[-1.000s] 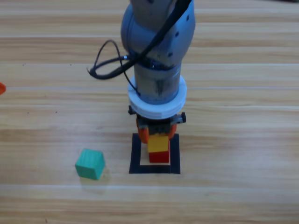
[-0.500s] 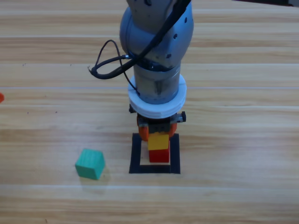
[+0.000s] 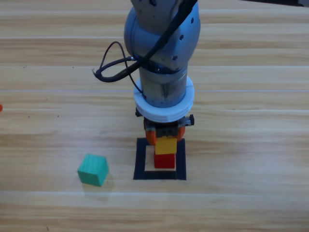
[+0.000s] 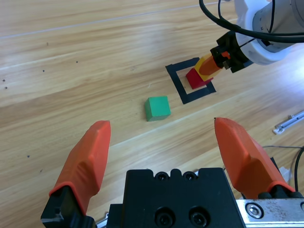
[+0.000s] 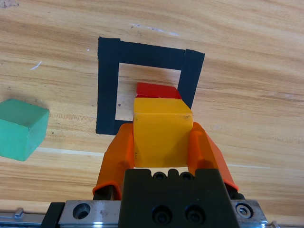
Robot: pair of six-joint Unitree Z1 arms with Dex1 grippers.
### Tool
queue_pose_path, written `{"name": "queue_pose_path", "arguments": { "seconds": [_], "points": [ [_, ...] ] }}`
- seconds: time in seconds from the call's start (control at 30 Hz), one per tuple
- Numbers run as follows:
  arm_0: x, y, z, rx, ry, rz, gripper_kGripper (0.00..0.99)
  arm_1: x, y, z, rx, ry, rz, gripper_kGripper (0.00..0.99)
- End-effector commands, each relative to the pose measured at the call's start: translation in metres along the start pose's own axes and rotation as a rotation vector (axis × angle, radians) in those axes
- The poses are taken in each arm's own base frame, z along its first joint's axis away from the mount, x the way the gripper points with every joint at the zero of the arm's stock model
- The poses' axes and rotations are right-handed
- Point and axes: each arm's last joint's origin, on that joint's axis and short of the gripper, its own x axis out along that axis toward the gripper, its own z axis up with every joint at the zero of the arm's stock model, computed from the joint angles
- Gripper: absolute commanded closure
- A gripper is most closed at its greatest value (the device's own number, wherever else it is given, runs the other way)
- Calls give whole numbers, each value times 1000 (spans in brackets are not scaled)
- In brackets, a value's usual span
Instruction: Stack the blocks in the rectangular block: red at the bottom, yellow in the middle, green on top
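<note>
Right gripper [image 5: 161, 142] pinches your yellow cube [image 5: 161, 130] between both jaws, directly over the red cube [image 3: 164, 161] inside the black tape square [image 3: 141, 162]; whether yellow touches red yet, you cannot tell. Green cube [image 3: 92, 169] sits outside the square, on its left. Left gripper [image 4: 164, 164] waits spread, far from the square.

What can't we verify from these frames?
- Whether yellow rests on red: in the right wrist view yellow covers the contact; in the high view the right hand crowds it.
- Left hand: cut off at the high view's left edge.
</note>
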Motion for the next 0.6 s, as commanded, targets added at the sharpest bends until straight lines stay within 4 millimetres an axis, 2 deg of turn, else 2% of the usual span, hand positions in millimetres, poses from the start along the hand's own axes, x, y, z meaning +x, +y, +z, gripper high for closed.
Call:
{"name": "queue_pose_path", "arguments": {
  "seconds": [0.03, 0.07, 0.1, 0.13, 0.17, 0.43, 0.53, 0.6],
  "points": [
    [2, 3, -5, -2, -3, -1, 56, 35, 13, -9, -33, 33, -71, 768],
    [2, 4, -6, -1, -2, 1, 56, 36, 14, -8, -34, 33, -69, 580],
    [2, 4, -6, -2, -4, 0, 56, 38, 14, -8, -31, 35, -74, 249],
    [3, 4, -7, -1, -2, 1, 56, 40, 13, -7, -28, 38, -78, 37],
    [3, 4, -7, -1, -2, 1, 56, 40, 13, -7, -30, 38, -78, 0],
    [3, 4, -7, -1, -1, 0, 57, 30, 14, -5, -33, 20, -55, 0],
    [3, 2, -4, -13, -8, -6, 57, 1, 8, -6, -50, -19, -18, 0],
    [7, -2, 1, -36, -1, 2, 56, -28, 0, -9, -57, -65, 8, 0]
  ]
}}
